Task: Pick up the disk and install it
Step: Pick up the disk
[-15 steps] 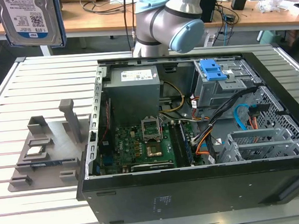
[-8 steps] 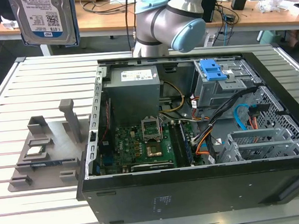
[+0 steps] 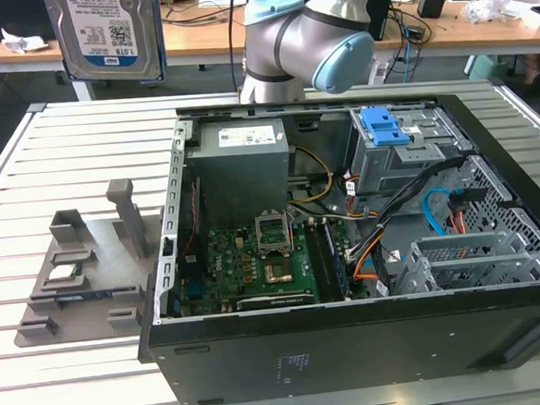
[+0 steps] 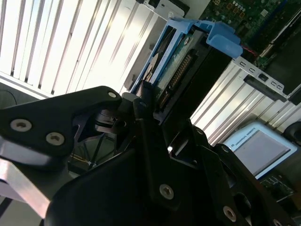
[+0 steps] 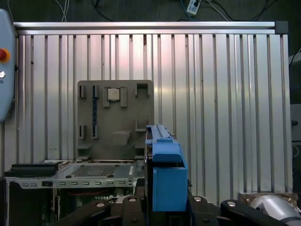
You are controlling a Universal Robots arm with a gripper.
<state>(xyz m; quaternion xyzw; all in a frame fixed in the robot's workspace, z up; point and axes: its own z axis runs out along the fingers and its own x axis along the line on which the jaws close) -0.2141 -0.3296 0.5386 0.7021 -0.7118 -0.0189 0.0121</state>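
The disk [image 3: 110, 33], a silver drive with a white-and-blue label in a blue bracket, hangs upright high at the exterior view's upper left, above the table's far edge. In both wrist views it stands edge-on between my black fingers, and my gripper [image 4: 150, 101] [image 5: 164, 202] is shut on its upper end. The blue bracket [image 5: 164, 174] and the drive's connector edge [image 4: 181, 61] stick out past the fingertips. The arm's grey and light-blue joints [image 3: 309, 33] rise behind the computer case.
An open black computer case [image 3: 353, 336] lies on the slatted metal table [image 3: 72, 151], with a motherboard [image 3: 255, 259], cables and a grey drive cage with a blue latch [image 3: 382, 125]. To its left in the exterior view lies a grey fixture plate [image 3: 85, 271] holding a small chip [image 3: 63, 271].
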